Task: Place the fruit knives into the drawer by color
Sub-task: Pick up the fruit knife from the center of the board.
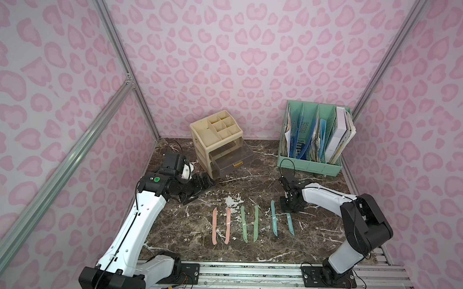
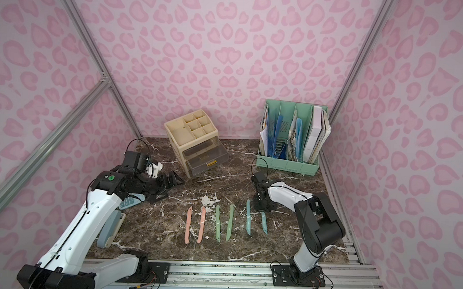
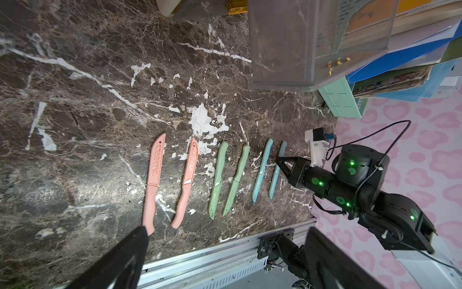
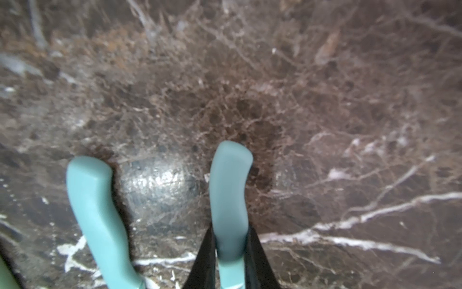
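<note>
left arm [image 1: 136,218] and right arm [image 1: 320,196]: glossy white shells between chunky black joints, thin black cables [image 1: 128,229] along them, green lights [image 3: 352,163] on the right one.

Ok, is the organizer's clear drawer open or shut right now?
Open: in both top views the clear drawer juts forward out of the beige organizer, its inside exposed from above.

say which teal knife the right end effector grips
The end-of-row teal knife, its handle clamped in the right end effector; the other teal knife lies untouched.
</note>
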Robot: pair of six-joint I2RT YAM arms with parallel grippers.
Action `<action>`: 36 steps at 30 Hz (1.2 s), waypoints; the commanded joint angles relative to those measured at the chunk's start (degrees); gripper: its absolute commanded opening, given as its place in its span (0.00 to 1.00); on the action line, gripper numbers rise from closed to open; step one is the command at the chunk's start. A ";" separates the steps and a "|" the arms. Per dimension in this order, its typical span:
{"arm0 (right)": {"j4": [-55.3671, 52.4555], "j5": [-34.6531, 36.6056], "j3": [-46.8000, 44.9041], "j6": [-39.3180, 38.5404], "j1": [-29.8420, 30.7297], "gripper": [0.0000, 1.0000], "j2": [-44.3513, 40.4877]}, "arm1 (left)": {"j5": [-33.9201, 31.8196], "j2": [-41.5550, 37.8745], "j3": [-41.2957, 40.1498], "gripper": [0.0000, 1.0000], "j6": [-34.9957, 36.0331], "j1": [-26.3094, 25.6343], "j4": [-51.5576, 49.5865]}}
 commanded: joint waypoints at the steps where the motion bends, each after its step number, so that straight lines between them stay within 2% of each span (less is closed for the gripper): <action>1: 1.50 0.00 -0.03 -0.54 -0.20 0.10 1.01 | 0.39 0.40 0.26 0.99 -0.09 0.00 0.83; 4: 1.16 0.00 0.47 -0.80 -0.54 0.00 1.38 | 0.40 0.83 0.66 0.99 0.00 0.01 0.83; 24: -2.94 -3.90 4.63 0.76 -1.05 0.00 -1.94 | 0.88 2.29 0.93 0.99 0.17 0.00 1.99; 36: -7.22 -9.02 12.97 3.04 -1.17 0.00 -4.29 | 0.48 4.22 4.19 0.99 0.69 0.00 1.74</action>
